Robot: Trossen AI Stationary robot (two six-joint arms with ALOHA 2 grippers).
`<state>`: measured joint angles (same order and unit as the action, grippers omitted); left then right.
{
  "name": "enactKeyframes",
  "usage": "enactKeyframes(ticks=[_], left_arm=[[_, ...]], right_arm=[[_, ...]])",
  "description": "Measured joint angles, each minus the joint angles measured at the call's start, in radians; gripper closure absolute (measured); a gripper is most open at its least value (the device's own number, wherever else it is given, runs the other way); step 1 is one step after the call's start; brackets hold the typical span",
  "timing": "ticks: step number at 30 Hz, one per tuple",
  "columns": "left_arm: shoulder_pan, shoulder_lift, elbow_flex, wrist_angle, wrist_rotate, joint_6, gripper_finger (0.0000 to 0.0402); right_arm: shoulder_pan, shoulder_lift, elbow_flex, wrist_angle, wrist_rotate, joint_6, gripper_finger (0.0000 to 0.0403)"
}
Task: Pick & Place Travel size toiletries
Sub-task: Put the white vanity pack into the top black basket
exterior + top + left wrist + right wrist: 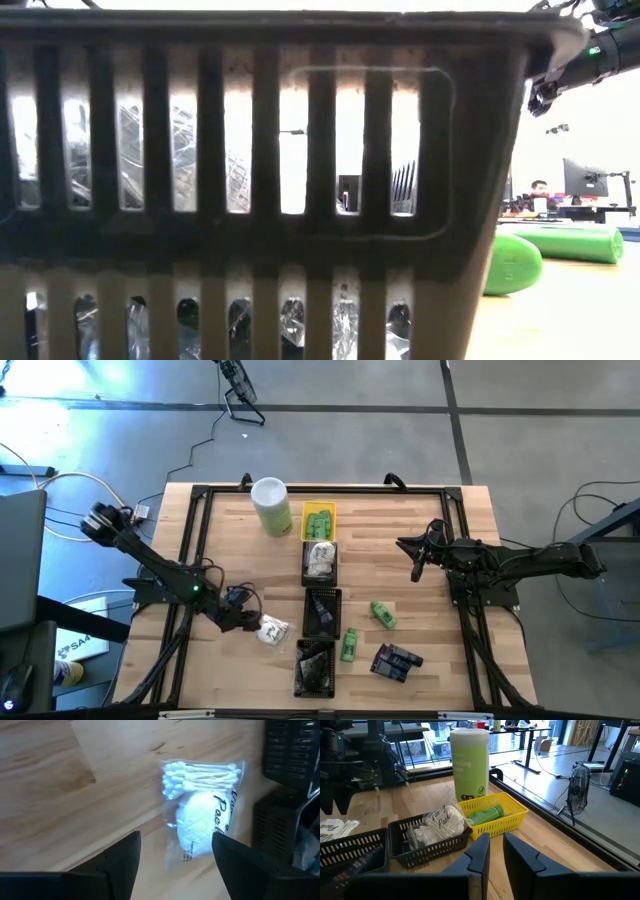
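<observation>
My left gripper (247, 620) (175, 865) is open and low over the table's left near part. A white clear-wrapped packet of cotton swabs and pads (272, 628) (202, 815) lies flat on the wood just ahead of its fingers and partly between them. My right gripper (418, 565) (496, 855) hangs shut over the table's right side and holds nothing. Two green bottles (383, 613) (349, 645) and a dark flat packet (396, 661) lie on the wood right of the trays. The yellow tray (318, 520) (495, 815) holds green bottles. The black tray (320, 560) beside it holds white packets (440, 822).
Four small trays stand in a column down the table's middle: the yellow one, then three black ones (322, 610) (315, 665). A tall pale-green canister (271, 507) (469, 762) stands left of the yellow tray. The nearest black tray (250, 200) fills the low view. A black frame (195, 540) borders the table.
</observation>
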<state>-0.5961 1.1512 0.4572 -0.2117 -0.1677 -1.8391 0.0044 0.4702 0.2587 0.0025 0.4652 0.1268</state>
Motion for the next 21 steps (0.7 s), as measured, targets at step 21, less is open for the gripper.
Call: enactKeyframes(ticks=[21], left_arm=[[0.000,0.186,0.001,0.211,0.000,0.009,0.0185]], right_arm=[[0.000,0.000,0.000,0.000,0.000,0.000,0.0357]])
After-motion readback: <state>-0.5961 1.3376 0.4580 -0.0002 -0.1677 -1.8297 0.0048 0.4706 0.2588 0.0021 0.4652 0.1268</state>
